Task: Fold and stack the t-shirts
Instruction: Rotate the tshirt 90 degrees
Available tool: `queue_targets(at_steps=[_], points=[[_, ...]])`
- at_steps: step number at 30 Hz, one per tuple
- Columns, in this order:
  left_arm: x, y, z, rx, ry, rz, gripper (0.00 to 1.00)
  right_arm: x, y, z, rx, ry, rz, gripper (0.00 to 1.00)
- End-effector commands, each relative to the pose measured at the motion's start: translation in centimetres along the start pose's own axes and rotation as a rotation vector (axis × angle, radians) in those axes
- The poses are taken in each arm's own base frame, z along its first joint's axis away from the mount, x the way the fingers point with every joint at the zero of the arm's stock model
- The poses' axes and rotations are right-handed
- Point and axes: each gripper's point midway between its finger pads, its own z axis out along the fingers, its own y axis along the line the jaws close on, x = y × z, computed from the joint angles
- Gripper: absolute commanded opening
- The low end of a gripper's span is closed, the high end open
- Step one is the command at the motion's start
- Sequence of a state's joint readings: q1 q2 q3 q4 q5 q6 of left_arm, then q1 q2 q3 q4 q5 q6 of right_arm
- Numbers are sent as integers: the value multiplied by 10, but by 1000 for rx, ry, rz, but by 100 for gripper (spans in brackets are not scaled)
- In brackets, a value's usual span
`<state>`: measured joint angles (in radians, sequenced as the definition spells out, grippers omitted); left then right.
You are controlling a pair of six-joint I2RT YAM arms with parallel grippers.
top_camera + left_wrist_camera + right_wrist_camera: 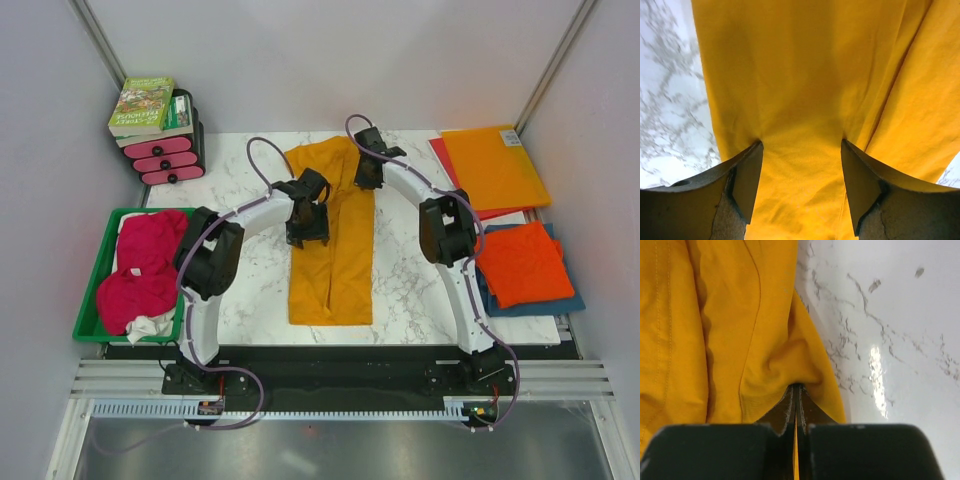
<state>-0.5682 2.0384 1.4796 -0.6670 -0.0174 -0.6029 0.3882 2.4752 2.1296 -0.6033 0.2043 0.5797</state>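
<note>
A golden-orange t-shirt lies folded into a long strip down the middle of the marble table. My left gripper is over its left half, open, with both fingertips resting on the flat cloth and nothing pinched. At the strip's far right edge, my right gripper is shut on a fold of that cloth, which bunches at the jaw tips. A red-orange t-shirt lies folded on a blue one at the right. Magenta-pink shirts fill the tray.
A green tray sits at the left edge. A book lies on pink drawers at the back left. Stiff orange and red sheets lie at the back right. Walls close in both sides.
</note>
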Motion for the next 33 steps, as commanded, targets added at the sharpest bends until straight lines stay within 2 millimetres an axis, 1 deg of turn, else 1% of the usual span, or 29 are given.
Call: queue_targets(at_steps=[1,2,3,4,6,7,8,9,10,11,12,13,14,15,16,17,18,19,20,21,22,24,25,26,27,28,30,31,33], points=[[-6,15,14,-68,23,64,72,1,-7,22,6,30,2,0],[-13,10,10,-55,4,64,72,-10,-2,17,-10,5,1,0],[-17,8,6,-50,-13,61,72,-15,2,14,-21,-8,2,0],[-26,3,-5,-32,-51,59,73,-28,7,1,-44,-36,17,0],[-37,0,-17,-21,-116,34,76,-44,17,-17,-81,-90,42,1],[-46,-5,-37,9,-167,24,79,-54,21,-41,-108,-125,60,9],[-48,-6,-42,23,-188,17,80,-68,32,-57,-148,-178,68,14],[-50,-9,-50,39,-204,7,80,-73,35,-70,-160,-196,70,20],[-51,-11,-57,52,-217,3,81,-86,41,-93,-188,-230,74,28],[-50,-12,-71,70,-237,-5,81,-88,46,-104,-203,-236,66,31],[-49,-12,-76,79,-244,-12,81,-89,50,-115,-221,-242,59,34],[-38,-7,-75,74,-230,-13,81,-89,53,-130,-237,-248,44,36],[-36,-11,-92,105,-261,-19,81,-86,54,-136,-244,-248,15,37],[-30,-10,-94,107,-261,-23,80,-83,56,-141,-248,-248,-1,37],[-10,-4,-88,96,-229,-17,77,-72,55,-146,-241,-236,-23,35],[-1,-3,-88,99,-224,-30,75,-65,54,-145,-231,-228,-40,32],[4,-4,-93,114,-240,-34,74,-58,54,-145,-224,-220,-70,30],[24,6,-81,86,-203,-34,73,-44,55,-142,-213,-199,-91,27],[35,8,-78,73,-199,-48,72,-37,56,-140,-209,-189,-106,27],[39,10,-80,79,-212,-63,72,-32,57,-139,-203,-184,-132,26],[57,22,-69,47,-180,-75,71,-25,65,-137,-202,-185,-163,25],[72,27,-66,51,-162,-134,70,-26,70,-136,-153,-224,-211,26],[82,31,-66,66,-159,-151,70,-26,81,-137,-146,-248,-266,30],[86,30,-68,83,-155,-178,69,-31,80,-137,-89,-287,-286,32],[89,32,-70,91,-161,-183,69,-33,83,-136,-68,-302,-311,34],[91,33,-77,114,-182,-185,69,-36,93,-134,-64,-323,-352,38],[88,36,-85,121,-216,-168,70,-43,92,-129,-23,-349,-364,41],[85,35,-92,134,-238,-163,72,-45,95,-121,-15,-357,-382,44],[85,36,-97,140,-242,-140,73,-47,96,-112,8,-366,-400,47]])
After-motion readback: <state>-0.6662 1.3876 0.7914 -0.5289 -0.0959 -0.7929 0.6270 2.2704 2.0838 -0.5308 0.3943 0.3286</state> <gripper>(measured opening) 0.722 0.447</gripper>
